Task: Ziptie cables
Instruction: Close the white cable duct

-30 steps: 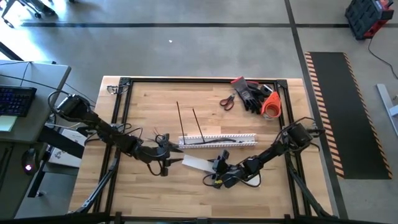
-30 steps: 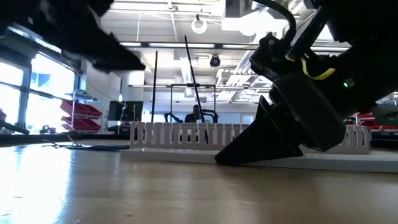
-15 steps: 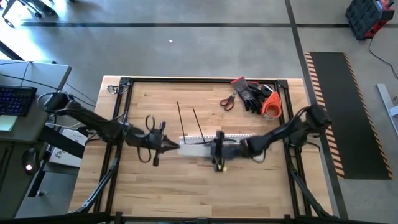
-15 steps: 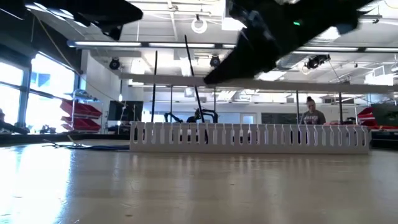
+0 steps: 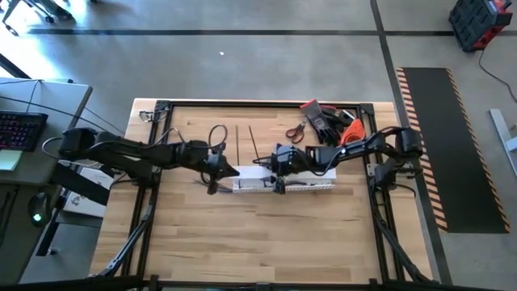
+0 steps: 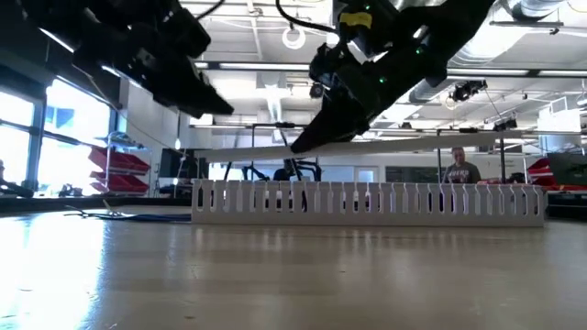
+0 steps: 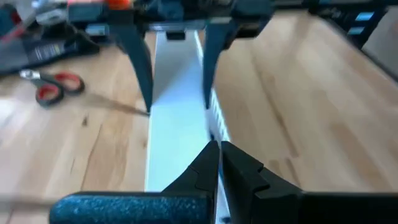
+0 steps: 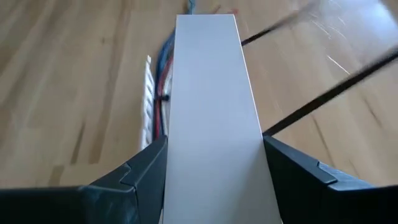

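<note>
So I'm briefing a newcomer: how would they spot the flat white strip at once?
Find the white slotted channel mid-table. The flat white strip hangs level just above it, its sides gripped by the right tool. Unlike the channel, it is smooth and has no slots.

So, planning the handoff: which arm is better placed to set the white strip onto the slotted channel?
Probably right: the right gripper already holds the white strip directly above the slotted channel; the left gripper is shut, empty.

White slotted channel [image 6: 367, 201] on table [image 6: 275, 275]; right gripper [image 6: 316, 137] holds flat white strip [image 6: 385, 144] above it.
</note>
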You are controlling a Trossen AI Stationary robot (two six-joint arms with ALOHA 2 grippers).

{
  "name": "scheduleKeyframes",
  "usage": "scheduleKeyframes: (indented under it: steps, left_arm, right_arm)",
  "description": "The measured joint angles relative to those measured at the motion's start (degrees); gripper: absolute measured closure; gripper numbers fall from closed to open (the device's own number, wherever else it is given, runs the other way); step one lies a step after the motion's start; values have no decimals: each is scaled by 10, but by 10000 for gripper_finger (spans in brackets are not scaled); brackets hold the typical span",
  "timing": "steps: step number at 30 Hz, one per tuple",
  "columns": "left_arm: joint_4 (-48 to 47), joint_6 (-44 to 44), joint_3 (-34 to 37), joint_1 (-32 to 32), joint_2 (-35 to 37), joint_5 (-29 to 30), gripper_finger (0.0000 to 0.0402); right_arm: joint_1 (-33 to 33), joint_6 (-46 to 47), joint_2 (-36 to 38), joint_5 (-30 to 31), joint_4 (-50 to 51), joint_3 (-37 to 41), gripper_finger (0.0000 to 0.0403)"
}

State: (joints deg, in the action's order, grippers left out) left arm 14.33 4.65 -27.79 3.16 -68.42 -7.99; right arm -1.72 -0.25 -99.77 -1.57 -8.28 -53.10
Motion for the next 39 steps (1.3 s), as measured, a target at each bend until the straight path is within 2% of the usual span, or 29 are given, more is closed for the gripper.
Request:
scheduleKeyframes:
  steps: [7,14,18,21,32,39]
  left_arm:
    - [6,-1,0,10,-49,-5,401]
    - [1,-14,0,14,-41,-9,402]
    - [4,-18,0,13,-40,-51,402]
    - [6,-35,0,13,-43,-61,402]
    - [131,-76,80,17,-41,-33,401]
    - [161,-70,88,18,-39,-31,401]
  right_arm:
    - [4,-10,-31,-6,-7,0,192]
    - [6,-12,-17,-24,-15,0,192]
    - [5,-13,-10,-38,-8,-1,192]
    - [6,-13,-15,-45,-5,-1,192]
    - [6,-27,-26,-28,3,-1,192]
    - [7,-37,-18,-9,-4,-13,192]
